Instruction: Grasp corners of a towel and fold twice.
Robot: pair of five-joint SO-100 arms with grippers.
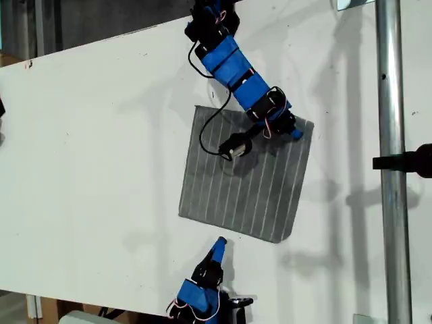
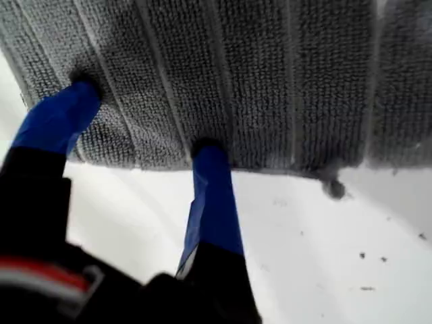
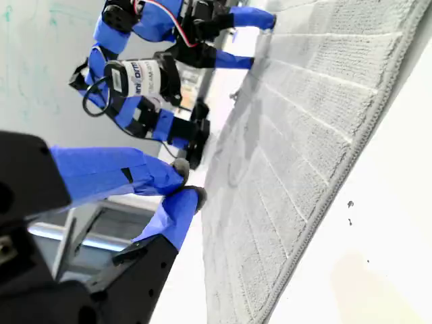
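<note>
Overhead, white table (image 1: 101, 175), grey towel (image 1: 250, 189) flat, metal pole (image 1: 391, 169).

Exterior view overhead, looking down on table (image 1: 101, 169); wrist views close, low; all share towel (image 1: 250, 182).

A flat white bench (image 1: 94, 169) fills most of the exterior view. An upright grey metal pole (image 1: 393, 202) crosses the bench's surface, with a black clamp (image 1: 408, 162) fastened on that pole.

First gripper (image 2: 145, 121): blue tapered fingers, black housing, red-and-white band; second gripper (image 3: 185, 182): blue fingers, dark rubbery tips, black base; arm links blue, black cable looped, red-white wiring.
</note>
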